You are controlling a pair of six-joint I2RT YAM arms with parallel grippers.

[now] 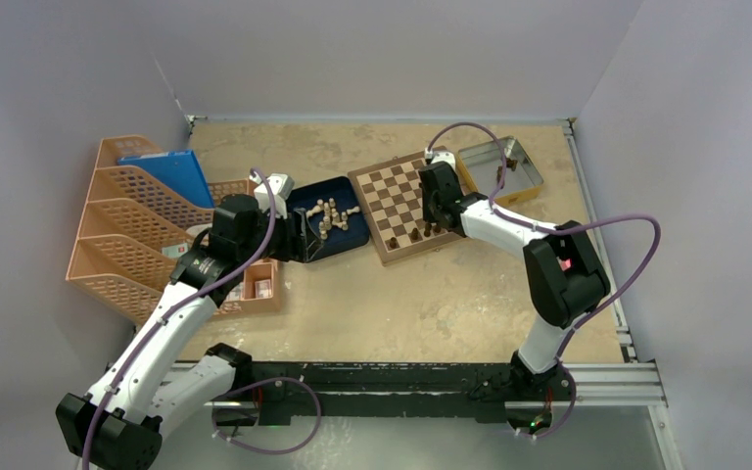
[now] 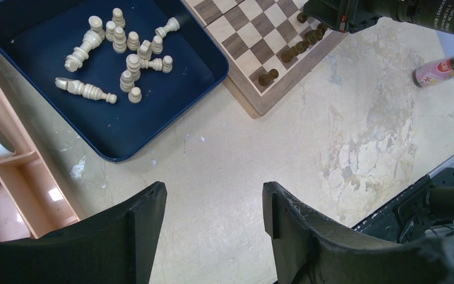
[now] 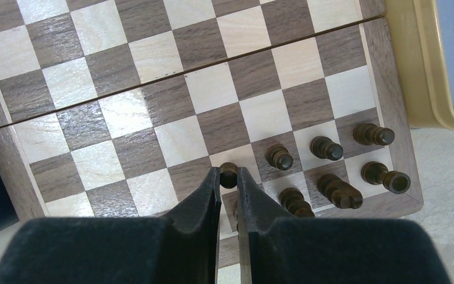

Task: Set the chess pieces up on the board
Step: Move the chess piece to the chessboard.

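- Chessmen of pale cream wood (image 2: 131, 62) lie jumbled in a dark blue rectangular tray (image 2: 112, 139).
- Right tool (image 3: 229, 178) pinches a dark brown wooden pawn (image 3: 229, 171) on the checkered wooden board (image 3: 171, 89).
- Left tool (image 2: 213, 194) gapes wide, empty.

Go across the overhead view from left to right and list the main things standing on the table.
Orange file racks → dark blue tray holding cream chess pieces → chessboard → silver tin.
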